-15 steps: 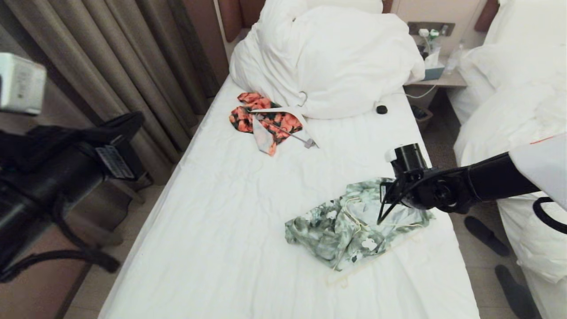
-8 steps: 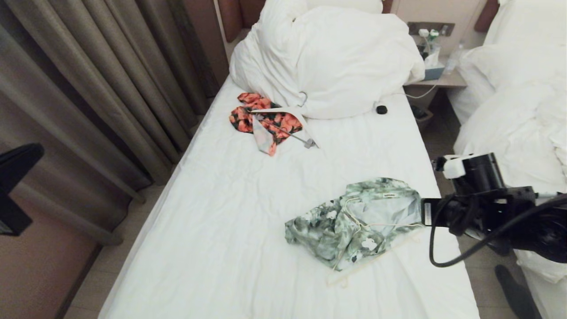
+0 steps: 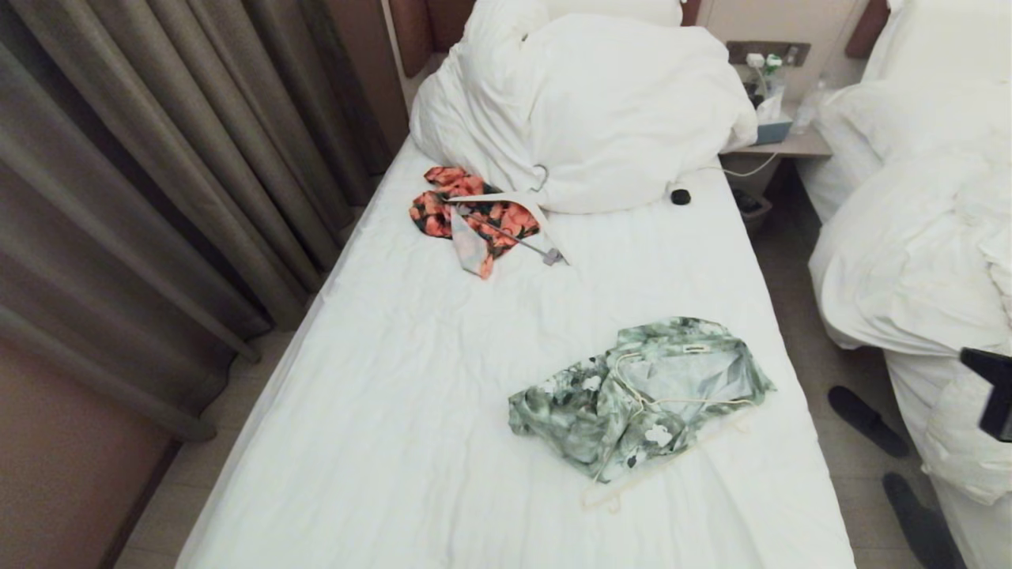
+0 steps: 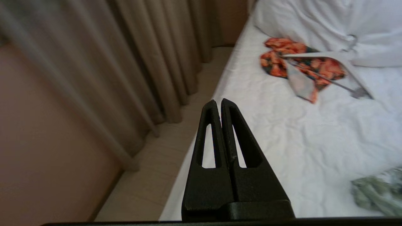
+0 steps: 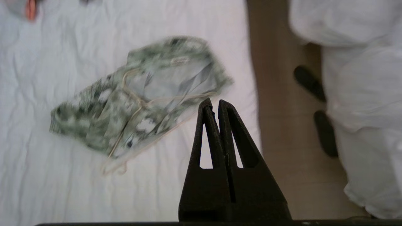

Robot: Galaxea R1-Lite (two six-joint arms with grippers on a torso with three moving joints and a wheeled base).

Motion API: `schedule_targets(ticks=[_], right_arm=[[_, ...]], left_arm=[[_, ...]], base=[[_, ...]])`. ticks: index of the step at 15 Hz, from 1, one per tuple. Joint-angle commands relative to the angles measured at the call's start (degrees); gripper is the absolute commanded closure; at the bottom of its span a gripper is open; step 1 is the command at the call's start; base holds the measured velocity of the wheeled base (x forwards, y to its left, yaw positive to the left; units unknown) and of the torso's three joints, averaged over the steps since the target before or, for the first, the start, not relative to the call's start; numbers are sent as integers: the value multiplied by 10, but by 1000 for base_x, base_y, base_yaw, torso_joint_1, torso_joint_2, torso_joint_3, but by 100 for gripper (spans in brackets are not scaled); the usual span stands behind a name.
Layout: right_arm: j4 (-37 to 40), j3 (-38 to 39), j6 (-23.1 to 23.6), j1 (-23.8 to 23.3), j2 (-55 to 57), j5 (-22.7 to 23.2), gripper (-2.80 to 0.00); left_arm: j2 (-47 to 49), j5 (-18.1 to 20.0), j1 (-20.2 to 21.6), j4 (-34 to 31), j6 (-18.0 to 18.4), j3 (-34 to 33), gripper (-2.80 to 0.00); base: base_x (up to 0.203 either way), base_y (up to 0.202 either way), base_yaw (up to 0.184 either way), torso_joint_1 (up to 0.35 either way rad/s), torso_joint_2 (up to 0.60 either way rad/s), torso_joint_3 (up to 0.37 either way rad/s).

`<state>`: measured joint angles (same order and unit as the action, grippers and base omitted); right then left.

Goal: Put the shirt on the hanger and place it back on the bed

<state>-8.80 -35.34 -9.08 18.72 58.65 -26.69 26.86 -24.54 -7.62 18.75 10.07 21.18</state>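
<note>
A: Where did the shirt point(image 3: 642, 395) lie?
B: On the bed point(image 3: 411, 411), crumpled, at about 4 o'clock from the sheet's middle in the head view, near the right edge. The hanger point(image 3: 632, 391) lay with it: cream wire crossed the open collar area, and a further run of wire showed on the sheet just past the lower hem. How much of the wire sat inside the cloth could not be made out.

A: State of the left gripper point(image 4: 219, 103)?
B: Clenched, both fingers pressed flat together, nothing between them. It hung over the bed's left edge, beside the curtains point(image 3: 158, 174). It was outside the head view.

A: And the right gripper point(image 5: 214, 103)?
B: Also clenched and empty, clear of the shirt, above the bed's right edge. The head view caught only a dark piece of that arm, cut off at the frame's 3 o'clock side.

A: Anything else on the sheet?
B: An orange garment point(image 3: 466, 213) with a white hanger point(image 3: 514, 207) at 11 o'clock from the shirt, well apart, just below the pillow heap point(image 3: 585, 111). A small dark object point(image 3: 681, 196) lay by the heap; its identity was unclear. In the right wrist view the shirt was blurred.
</note>
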Motion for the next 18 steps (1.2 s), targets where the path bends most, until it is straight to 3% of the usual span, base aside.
schedule_targets(ticks=[1,4,7,11,13,16,18], right_arm=[[7,23,8,-26,-140,0,0],[51,75,28,-84,-290,4,0],[117,120,40,-113,-413,10,0],[88,198,42,-124,-426,12,0],[88,201,51,-168,-442,14,0],[90,238,77,-190,-501,53,0],[96,277,86,-187,-562,121,0]], left_arm=[[-72,0,30,-10,1,-26,0],[-125,11,55,-18,2,-66,0],[-172,82,78,-61,1,-106,0],[-239,182,80,-126,0,-151,0],[-262,199,80,-145,0,-163,0],[-268,227,80,-143,-5,-198,0],[-268,252,79,-145,-27,-204,0]], base=[[0,0,0,0,0,0],[0,0,0,0,0,0],[0,0,0,0,0,0],[0,0,0,0,0,0],[0,0,0,0,0,0],[0,0,0,0,0,0],[0,0,0,0,0,0]])
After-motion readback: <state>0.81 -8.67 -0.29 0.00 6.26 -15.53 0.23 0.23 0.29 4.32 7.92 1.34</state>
